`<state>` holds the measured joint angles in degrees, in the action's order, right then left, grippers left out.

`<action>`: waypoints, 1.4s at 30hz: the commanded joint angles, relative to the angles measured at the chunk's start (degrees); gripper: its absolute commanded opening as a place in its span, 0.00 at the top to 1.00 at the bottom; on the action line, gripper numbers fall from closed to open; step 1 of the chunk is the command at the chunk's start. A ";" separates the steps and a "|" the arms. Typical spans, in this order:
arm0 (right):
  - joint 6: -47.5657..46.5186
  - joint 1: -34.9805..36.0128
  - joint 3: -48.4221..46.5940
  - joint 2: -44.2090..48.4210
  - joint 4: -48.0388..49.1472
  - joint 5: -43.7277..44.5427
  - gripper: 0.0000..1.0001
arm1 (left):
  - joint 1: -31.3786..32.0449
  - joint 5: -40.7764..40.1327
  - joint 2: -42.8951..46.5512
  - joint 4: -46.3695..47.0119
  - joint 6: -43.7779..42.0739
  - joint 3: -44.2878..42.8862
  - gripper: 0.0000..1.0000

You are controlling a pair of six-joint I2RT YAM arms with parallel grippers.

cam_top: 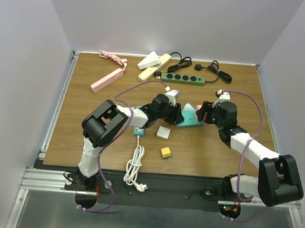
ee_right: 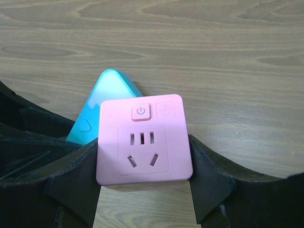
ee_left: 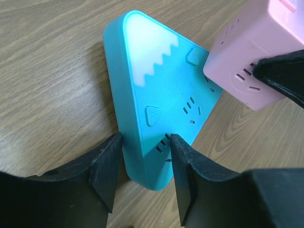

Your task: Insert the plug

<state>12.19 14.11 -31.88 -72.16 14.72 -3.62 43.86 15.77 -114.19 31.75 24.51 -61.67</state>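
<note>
L pincer: jaws about half open, straddling one corner of a teal triangular power strip that stands on edge on the wood table. One black finger sits right against the strip's side edge. The other overlaps the broad face by a row of slots. Can't tell whether they actually pinch it.

R pincer: jaws partway open and clamped on a pink cube adapter, one finger on each side. It's held above the table, w/ its socket face and power button toward the wrist cam. In the L wrist view the cube hangs over the strip's far edge, near a round button. Touching or just above it: unclear.

Hidden or hard to read:
- The cube's prongs aren't visible in any view.
- From the top cam, both pincers crowd the strip at mid-table, but most of the teal shows, with only a sliver of pink.
- The R wrist cam sees just one teal corner poking out behind the cube.
- Also on the table: a grey block, a small yellow block and a coiled white cable, all near the front.
</note>
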 commanded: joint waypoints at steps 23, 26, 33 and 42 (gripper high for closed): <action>-1.46 1.71 0.68 1.94 4.09 7.04 1.00 | -1.32 2.60 -0.51 0.60 0.71 -1.35 0.59; -1.38 1.89 1.03 1.76 4.44 6.96 1.00 | -1.49 2.69 -0.07 0.51 0.62 -1.17 0.59; -1.29 2.76 1.64 1.41 4.53 7.13 1.00 | -1.49 3.04 -0.07 0.51 0.62 -1.61 0.59; -0.67 3.03 3.05 1.67 4.00 9.15 1.00 | -1.76 3.21 0.02 0.42 0.89 -1.79 0.59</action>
<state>11.79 16.60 -29.87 -71.20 17.63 3.07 42.63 18.13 -114.69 33.12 25.65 -61.98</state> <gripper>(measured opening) 0.684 0.421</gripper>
